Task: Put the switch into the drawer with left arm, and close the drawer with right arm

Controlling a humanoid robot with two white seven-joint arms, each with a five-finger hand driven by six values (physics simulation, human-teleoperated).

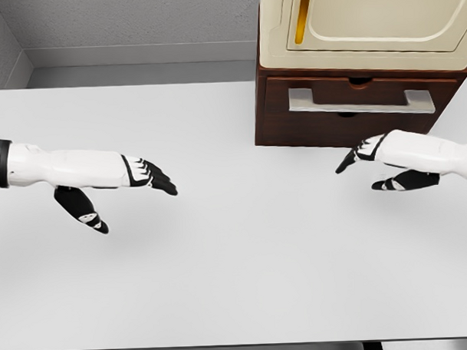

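While both arms reach in over the white table (237, 282), neither hand has hold of anything. The left hand (115, 191) hangs over the table's left side, near the left edge; its black fingers (158, 180) are stretched out flat and close together, pointing toward the table's middle, and the thumb (85, 211) drops down and away from them — a wide, relaxed spread. I cannot tell for sure whether it touches the surface; it appears to hover just above.

The right hand (383, 166) comes in from the right edge and sits in front of the dark wooden drawer unit (293, 123), which stands at the table's far right corner. Its fingers are loosely extended, one fingertip (344, 165) pointing left, the thumb (402, 183) held apart below — open, and not touching the unit.

The drawer (353, 85) front, with its pale metal bar handle (361, 101), lies about flush with the unit's face, so it looks closed or nearly so. On top of the unit rests a cream-coloured box (367, 32) with a rounded panel and a yellow strip (302, 15) down its left side.

A switch does not show as a separate object anywhere on the table; whether the cream box is it I cannot tell.
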